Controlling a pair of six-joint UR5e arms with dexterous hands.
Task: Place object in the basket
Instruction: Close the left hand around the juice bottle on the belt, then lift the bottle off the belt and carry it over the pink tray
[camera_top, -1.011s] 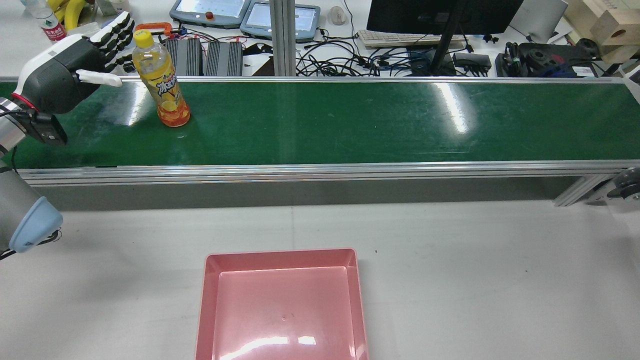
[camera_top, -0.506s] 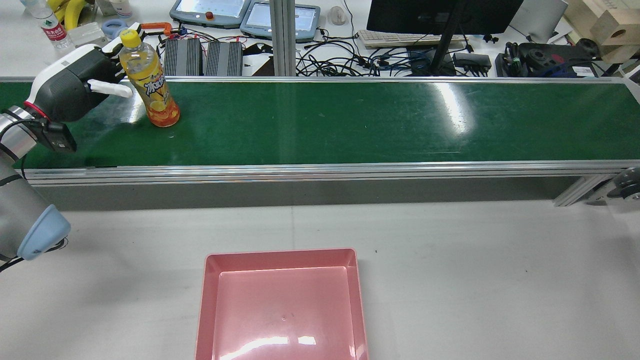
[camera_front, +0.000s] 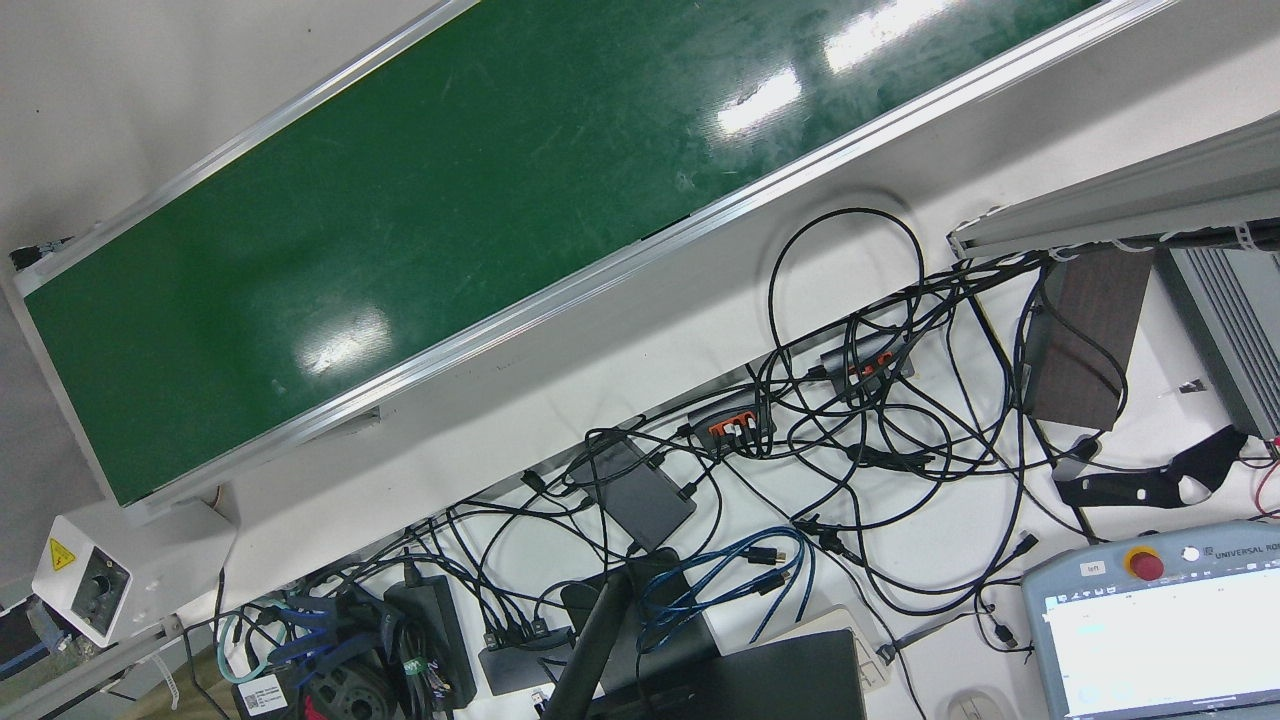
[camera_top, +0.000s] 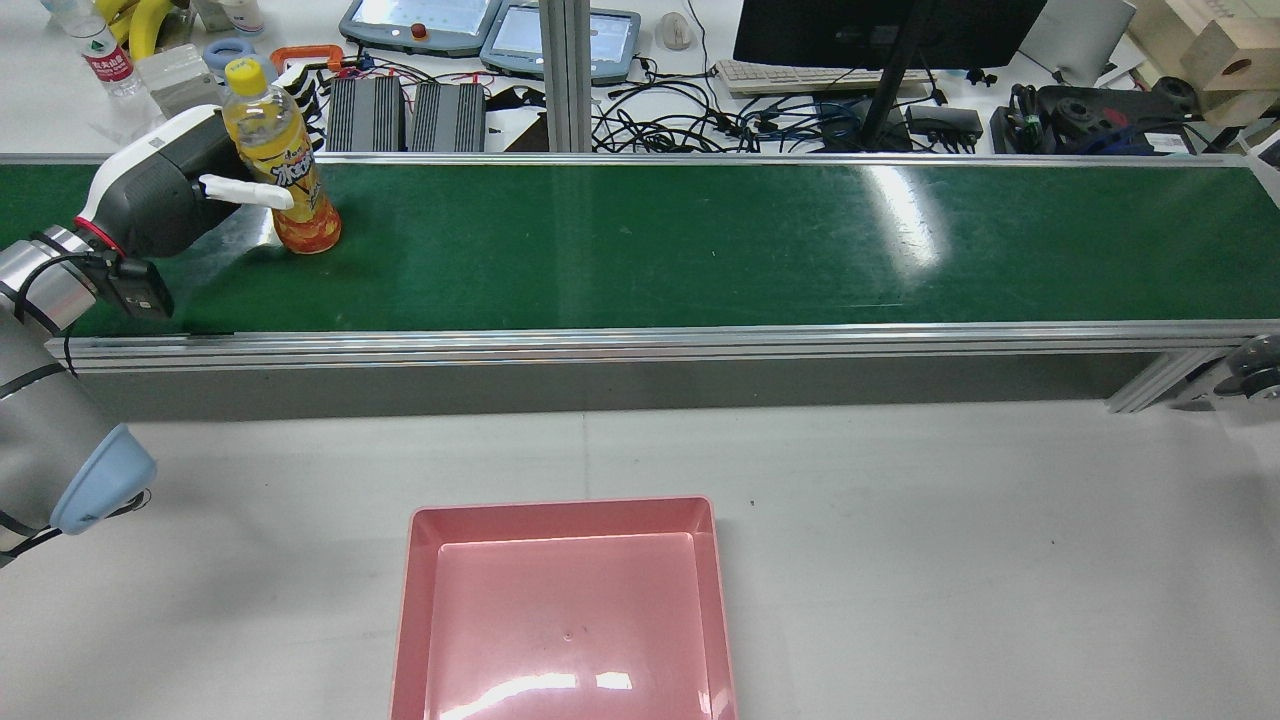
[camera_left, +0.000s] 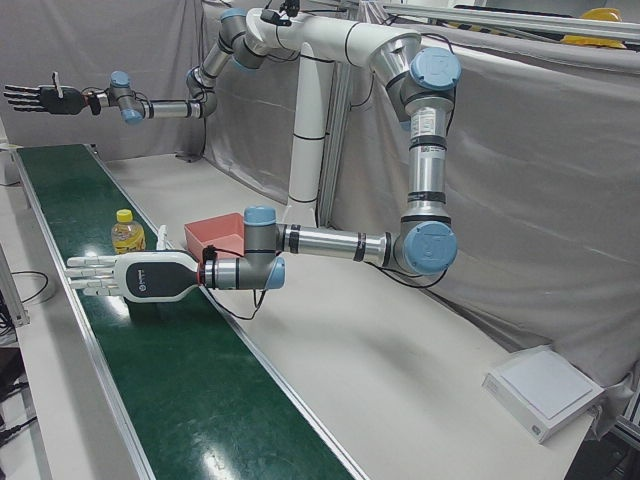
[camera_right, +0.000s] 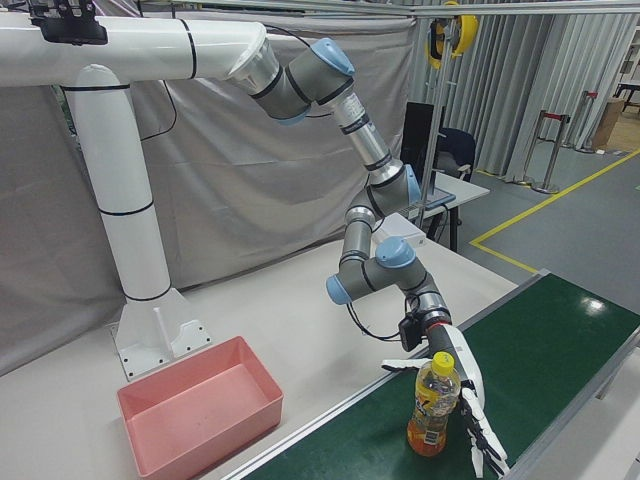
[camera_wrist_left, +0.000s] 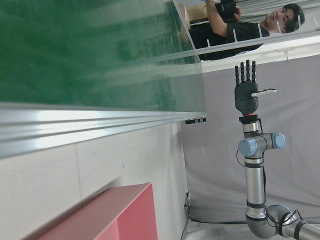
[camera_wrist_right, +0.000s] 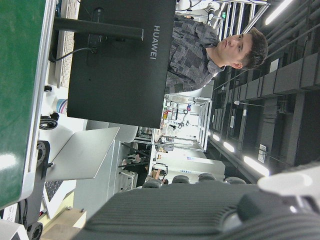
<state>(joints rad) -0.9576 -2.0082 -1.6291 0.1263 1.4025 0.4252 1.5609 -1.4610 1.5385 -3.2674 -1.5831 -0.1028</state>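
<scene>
An orange drink bottle (camera_top: 285, 165) with a yellow cap stands upright on the green conveyor belt (camera_top: 700, 245) near its left end. My left hand (camera_top: 165, 190) is open right beside it, with the fingers stretched out behind the bottle and the thumb across its front. The right-front view shows the bottle (camera_right: 432, 405) against the open left hand (camera_right: 472, 410). The left-front view shows the flat open left hand (camera_left: 130, 278) next to the bottle (camera_left: 126, 233). My right hand (camera_left: 40, 97) is open, raised high over the belt's far end. The pink basket (camera_top: 565, 515) sits empty on the table.
Behind the belt is a cluttered desk with teach pendants (camera_top: 420, 22), a monitor (camera_top: 880, 30), cables and power bricks (camera_top: 410, 115). The belt has raised aluminium side rails (camera_top: 640, 345). A person (camera_wrist_right: 215, 47) stands beyond the desk.
The bottle has travelled left along the belt. My left hand has moved in toward it, so the thumb now crosses the bottle's front and the fingers lie behind it.
</scene>
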